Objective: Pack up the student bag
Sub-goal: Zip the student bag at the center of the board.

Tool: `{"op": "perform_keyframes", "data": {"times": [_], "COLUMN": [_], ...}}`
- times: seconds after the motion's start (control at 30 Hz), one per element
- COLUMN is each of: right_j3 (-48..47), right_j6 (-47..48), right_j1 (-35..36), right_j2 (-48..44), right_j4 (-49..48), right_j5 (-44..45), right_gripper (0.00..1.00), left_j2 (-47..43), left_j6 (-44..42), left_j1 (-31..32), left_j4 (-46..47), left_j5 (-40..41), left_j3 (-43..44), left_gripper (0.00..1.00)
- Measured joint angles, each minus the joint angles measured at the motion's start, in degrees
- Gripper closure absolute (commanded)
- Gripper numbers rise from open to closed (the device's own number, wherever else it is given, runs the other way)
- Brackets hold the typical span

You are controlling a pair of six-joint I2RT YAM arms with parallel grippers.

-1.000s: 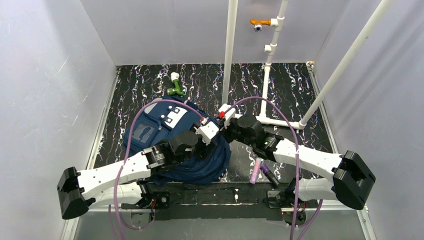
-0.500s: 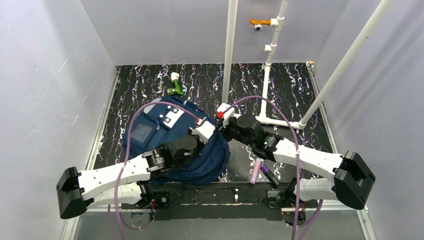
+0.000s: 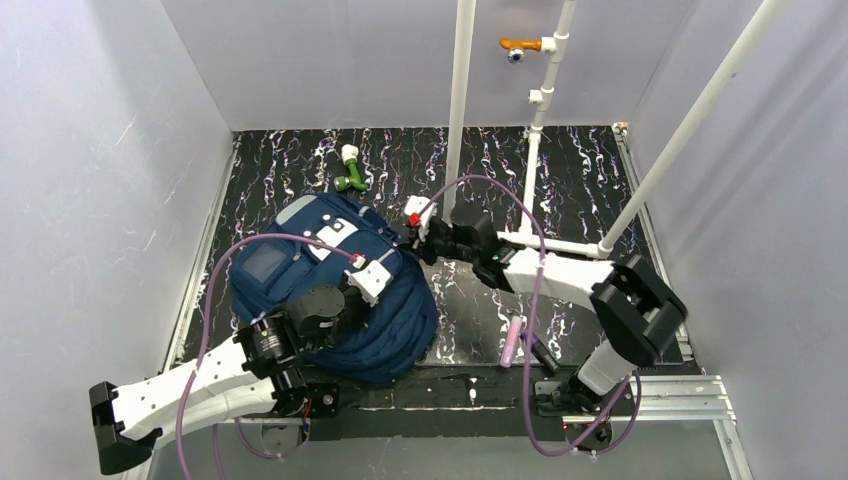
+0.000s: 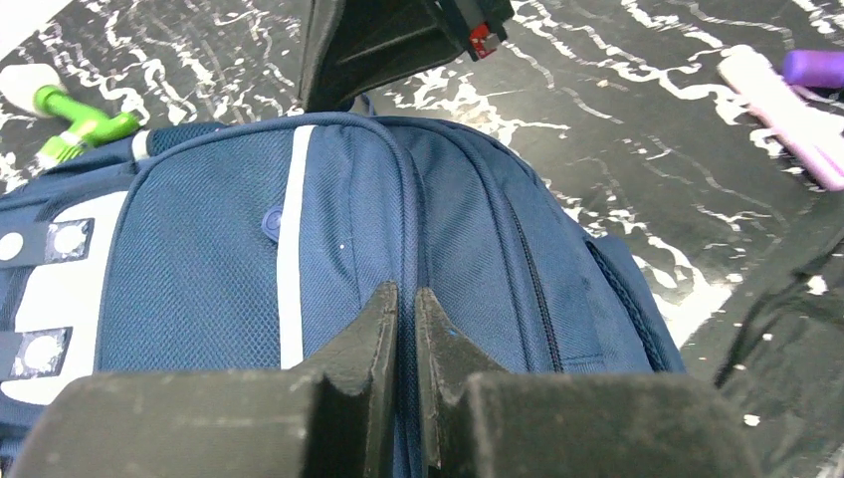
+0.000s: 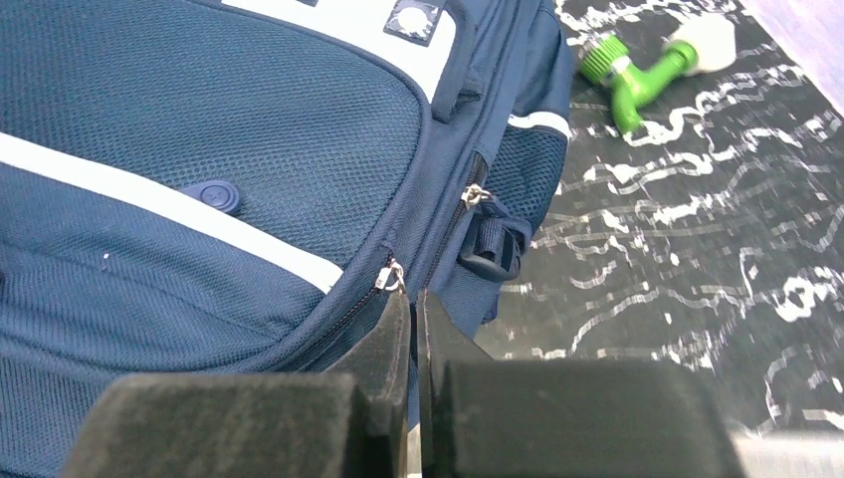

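Toward 9 o'clock from the middle of the table [image 3: 580,170], the bag [image 3: 400,330] lay front side up, its white patch and clear pocket window facing the ceiling. Your left hand [image 4: 403,309] was clenched, tips down on the blue cloth right along a zip seam. Whether any fabric was caught between the fingers could not be told. Your right hand [image 5: 413,314] was clenched too, at the bag's 2 o'clock edge, its tips just below a small metal zip tab [image 5: 395,276]. It did not show whether the tab itself was pinched.

The bag looked soft and floppy to handle: woven cloth with no frame showing, probably light. It seemed apt to bunch, sag and drag across the table rather than lift as one piece. It did not look fragile, and the coarse weave should have given your fingers grip, though a thin fold could slip out. Your best holds appeared to be the zip tabs, the black buckle strap [image 5: 491,249] on the side, or the thick piped seams. To run a zip you would likely have needed one hand pinning cloth beside the track while the other pulled the tab, or the whole bag would follow.

A green plastic piece [image 3: 350,172] lay apart at the bag's 12 o'clock, and two pens [image 3: 513,340] between its 3 and 4 o'clock.
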State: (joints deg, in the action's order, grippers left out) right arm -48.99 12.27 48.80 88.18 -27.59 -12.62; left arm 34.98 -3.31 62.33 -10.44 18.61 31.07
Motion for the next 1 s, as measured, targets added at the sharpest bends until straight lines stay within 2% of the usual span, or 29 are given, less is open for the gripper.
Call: {"op": "perform_keyframes", "data": {"times": [0.17,0.3,0.33,0.37,0.4,0.43,0.53,0.57,0.77,0.87,0.9,1.0], "right_j3": [-10.0,-12.1,-12.1,-12.1,-12.1,-12.1,-15.0,-16.3,-17.7,-17.7,-17.7,-17.7], "right_j6": [-0.4,-3.1,-3.6,-3.9,-4.3,-4.9,-5.6,-6.3,-11.8,-14.9,-15.7,-18.6], "right_j1": [-1.0,-2.4,-2.8,-3.2,-3.4,-3.5,-5.0,-6.0,-8.5,-9.7,-9.9,-9.8], "right_j2": [10.6,14.0,14.0,13.9,13.5,12.9,10.1,8.7,-4.0,-8.3,-9.3,-11.8], "right_j4": [-1.1,-2.6,-2.2,-1.8,-0.7,0.9,10.2,13.9,33.1,39.2,40.7,44.0], "right_j5": [-7.6,-12.4,-13.0,-13.3,-12.9,-12.0,-1.2,2.8,20.3,24.0,24.3,22.8], "right_gripper": [0.99,0.99,0.95,0.68,0.53,0.43,0.08,0.03,0.02,0.02,0.02,0.02], "left_j2": [-0.3,0.5,0.9,1.5,2.4,3.4,7.5,9.0,20.1,26.4,27.8,28.6], "left_j6": [-1.8,-1.4,-1.2,-1.0,-0.8,-0.5,0.9,1.4,7.1,10.5,11.6,14.3], "left_j1": [-1.7,-1.9,-1.9,-1.9,-1.9,-1.9,-1.4,-1.4,-4.5,-6.3,-6.6,-7.3], "left_j4": [0.2,3.4,4.3,5.0,6.0,6.9,9.0,9.7,19.4,22.8,23.8,25.1], "left_j5": [2.6,3.2,3.1,3.1,3.1,3.0,0.8,0.2,-5.3,-7.6,-8.0,-9.0], "left_j3": [-1.2,-3.2,-3.5,-3.6,-3.6,-3.6,-3.5,-3.1,0.2,3.1,3.7,4.2], "left_gripper": [1.00,1.00,1.00,1.00,1.00,1.00,1.00,1.00,1.00,1.00,0.94,0.60]}}
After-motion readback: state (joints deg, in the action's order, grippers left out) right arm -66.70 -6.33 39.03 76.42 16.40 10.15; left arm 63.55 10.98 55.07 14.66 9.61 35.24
